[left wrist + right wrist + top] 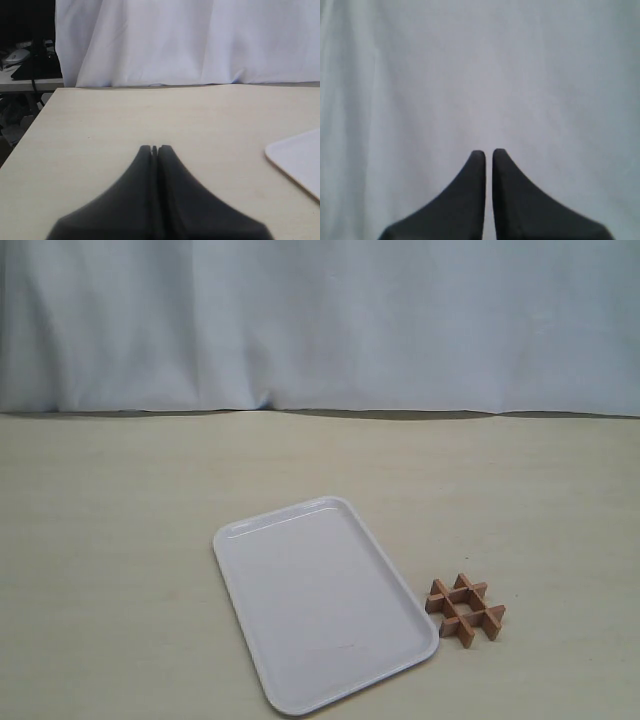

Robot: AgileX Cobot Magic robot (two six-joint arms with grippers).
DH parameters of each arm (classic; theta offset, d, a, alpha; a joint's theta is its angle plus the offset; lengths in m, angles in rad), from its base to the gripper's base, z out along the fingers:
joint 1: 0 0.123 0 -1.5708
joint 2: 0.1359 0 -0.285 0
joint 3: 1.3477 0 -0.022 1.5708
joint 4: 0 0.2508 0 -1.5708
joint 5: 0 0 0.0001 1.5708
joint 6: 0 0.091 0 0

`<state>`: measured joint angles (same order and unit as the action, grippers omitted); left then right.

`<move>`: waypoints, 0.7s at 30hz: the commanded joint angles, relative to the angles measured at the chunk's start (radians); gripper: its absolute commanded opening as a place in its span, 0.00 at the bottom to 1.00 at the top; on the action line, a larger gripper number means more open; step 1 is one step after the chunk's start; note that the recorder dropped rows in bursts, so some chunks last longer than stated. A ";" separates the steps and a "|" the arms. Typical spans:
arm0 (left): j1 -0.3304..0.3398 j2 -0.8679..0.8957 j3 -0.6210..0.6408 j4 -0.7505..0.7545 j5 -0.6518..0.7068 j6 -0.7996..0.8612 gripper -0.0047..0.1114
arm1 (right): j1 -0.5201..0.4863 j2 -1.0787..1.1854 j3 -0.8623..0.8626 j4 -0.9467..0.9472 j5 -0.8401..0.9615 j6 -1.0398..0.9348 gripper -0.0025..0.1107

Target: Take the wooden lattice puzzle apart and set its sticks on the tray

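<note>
The wooden lattice puzzle (465, 609) lies assembled on the table, a reddish-brown hash of crossed sticks, just right of the tray's near right corner. The white tray (300, 695) lies flat at the centre front with nothing on it; one corner of the tray (300, 157) shows in the left wrist view. Neither arm appears in the exterior view. My left gripper (154, 148) is shut with nothing in it, above bare table. My right gripper (489, 152) is shut, a thin slit between its fingers, facing the white curtain.
A white curtain (320, 320) hangs along the table's far edge. The table's left edge (27, 135) shows in the left wrist view, with a cluttered desk (27, 62) beyond it.
</note>
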<state>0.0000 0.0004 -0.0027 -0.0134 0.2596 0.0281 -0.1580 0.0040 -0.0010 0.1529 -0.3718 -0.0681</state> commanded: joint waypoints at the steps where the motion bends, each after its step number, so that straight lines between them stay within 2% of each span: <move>1: 0.000 0.000 0.003 0.002 -0.011 -0.002 0.04 | -0.003 -0.004 0.001 -0.001 -0.188 0.112 0.06; 2: 0.000 0.000 0.003 0.002 -0.011 -0.002 0.04 | -0.003 -0.004 0.001 -0.001 -0.198 0.190 0.06; 6: 0.000 0.000 0.003 0.002 -0.011 -0.002 0.04 | -0.003 -0.004 0.001 -0.014 -0.198 0.706 0.06; 9: 0.000 0.000 0.003 0.002 -0.011 -0.002 0.04 | -0.003 -0.004 0.001 -0.006 -0.271 0.711 0.06; 14: 0.000 0.000 0.003 0.002 -0.011 -0.002 0.04 | -0.003 0.098 -0.169 0.012 -0.139 0.669 0.06; 21: 0.000 0.000 0.003 0.002 -0.010 -0.002 0.04 | -0.003 0.410 -0.458 0.012 0.022 0.285 0.06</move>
<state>0.0000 0.0004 -0.0027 -0.0134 0.2596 0.0281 -0.1580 0.2871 -0.3663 0.1692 -0.4450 0.3894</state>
